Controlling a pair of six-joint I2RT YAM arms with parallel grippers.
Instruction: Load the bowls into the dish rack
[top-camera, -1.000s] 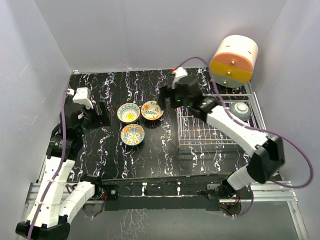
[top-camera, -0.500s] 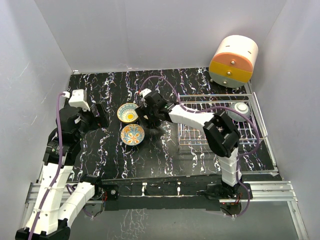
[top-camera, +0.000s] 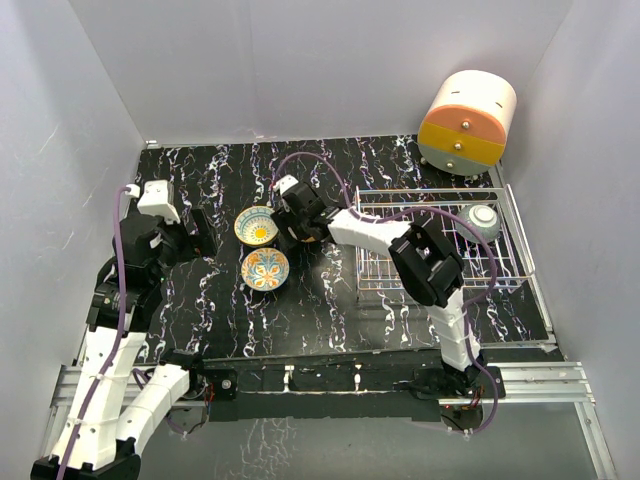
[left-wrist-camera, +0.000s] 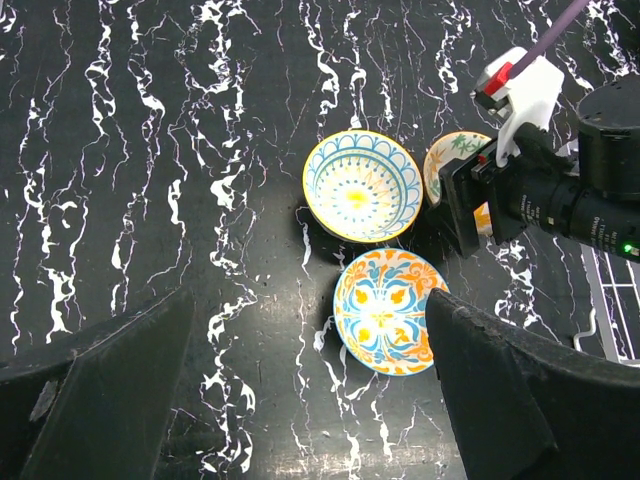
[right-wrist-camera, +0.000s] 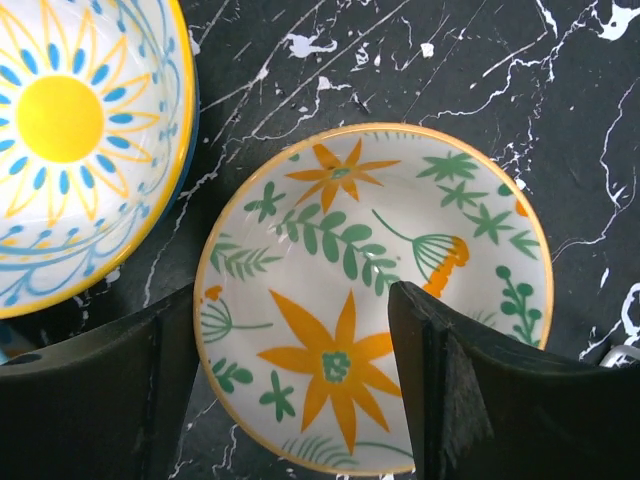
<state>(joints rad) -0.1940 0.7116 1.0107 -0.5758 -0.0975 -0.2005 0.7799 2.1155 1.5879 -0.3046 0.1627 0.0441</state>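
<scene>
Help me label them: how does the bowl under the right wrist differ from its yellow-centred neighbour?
The leaf bowl is white with green sprigs and orange flowers; the sun bowl has a yellow centre and blue rays. The leaf bowl lies under the right gripper; the sun bowl lies beside it. Both sit upright on the table.

The left arm of smooth white shells and black cylindrical joints (top-camera: 100, 350) and the matching right arm of white shells and black joints (top-camera: 372, 231) are each trailed by a thin purple cable (top-camera: 119, 270). A white boxy camera housing (top-camera: 160, 197) is fitted at each wrist. On the right wrist's white housing (left-wrist-camera: 525, 85) a small red mark is carried, and a tiny green light (left-wrist-camera: 627, 248) is lit on the black body behind it. The jaws are matte black, broad and wedge-shaped.
</scene>
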